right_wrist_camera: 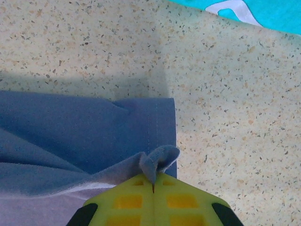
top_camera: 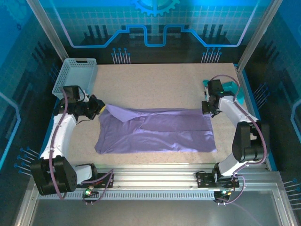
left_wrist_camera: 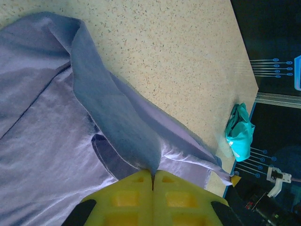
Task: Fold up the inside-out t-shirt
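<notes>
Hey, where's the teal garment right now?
In the top view, the teal garment lies bunched at the right edge of the table, just beyond the right gripper, which pinches a corner of the purple t-shirt.

Speckled beige table (top_camera: 155, 80) — pale blue slatted basket (top_camera: 70, 81) on its far-left corner; crumpled teal garment (top_camera: 231, 87) at its far-right edge.

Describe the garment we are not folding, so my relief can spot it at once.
Go to the far right corner of the speckled table, just beyond the right arm. A small teal cloth lies bunched at the edge there. Unlike the big purple shirt spread across the middle, it is small, crumpled and bright teal.
</notes>
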`<action>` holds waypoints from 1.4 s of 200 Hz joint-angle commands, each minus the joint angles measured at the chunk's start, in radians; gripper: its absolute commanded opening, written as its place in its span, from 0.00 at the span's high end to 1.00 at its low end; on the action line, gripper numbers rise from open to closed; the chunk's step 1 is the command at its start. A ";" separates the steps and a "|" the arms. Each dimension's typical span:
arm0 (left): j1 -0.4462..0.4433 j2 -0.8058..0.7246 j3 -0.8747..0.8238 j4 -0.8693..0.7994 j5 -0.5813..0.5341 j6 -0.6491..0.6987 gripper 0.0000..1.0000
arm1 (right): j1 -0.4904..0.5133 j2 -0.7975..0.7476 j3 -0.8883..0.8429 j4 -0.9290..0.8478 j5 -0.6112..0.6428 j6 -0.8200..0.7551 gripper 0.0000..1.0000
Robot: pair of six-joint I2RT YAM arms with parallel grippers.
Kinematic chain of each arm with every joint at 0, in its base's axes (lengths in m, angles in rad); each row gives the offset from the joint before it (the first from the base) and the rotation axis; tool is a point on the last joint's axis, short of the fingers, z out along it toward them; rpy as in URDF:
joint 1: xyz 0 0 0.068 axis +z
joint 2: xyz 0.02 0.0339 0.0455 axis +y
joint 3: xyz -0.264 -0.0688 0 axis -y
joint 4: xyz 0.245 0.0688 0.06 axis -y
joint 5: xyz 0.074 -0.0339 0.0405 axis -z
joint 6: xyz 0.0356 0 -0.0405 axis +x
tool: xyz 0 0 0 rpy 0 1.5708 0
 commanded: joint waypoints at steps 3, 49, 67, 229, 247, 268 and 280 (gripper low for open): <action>0.001 -0.032 0.006 -0.061 0.030 0.038 1.00 | 0.024 -0.037 -0.030 -0.051 0.029 0.040 0.98; 0.004 -0.076 -0.018 -0.133 0.022 0.079 1.00 | 0.049 -0.056 -0.097 -0.073 0.047 0.089 0.96; 0.004 -0.082 -0.048 -0.131 0.045 0.072 1.00 | 0.054 -0.063 -0.131 -0.075 0.053 0.113 0.95; 0.004 -0.059 -0.070 -0.080 0.106 0.059 1.00 | 0.991 0.131 -0.073 0.886 0.227 -0.028 0.05; 0.003 -0.059 -0.074 -0.073 0.108 0.063 1.00 | 1.044 0.273 0.028 0.971 0.309 -0.059 0.02; 0.004 -0.053 -0.081 -0.065 0.116 0.066 1.00 | 1.084 0.393 0.110 1.034 0.389 -0.104 0.00; 0.004 -0.049 -0.082 -0.064 0.119 0.068 1.00 | 1.098 0.443 0.145 1.052 0.412 -0.109 0.00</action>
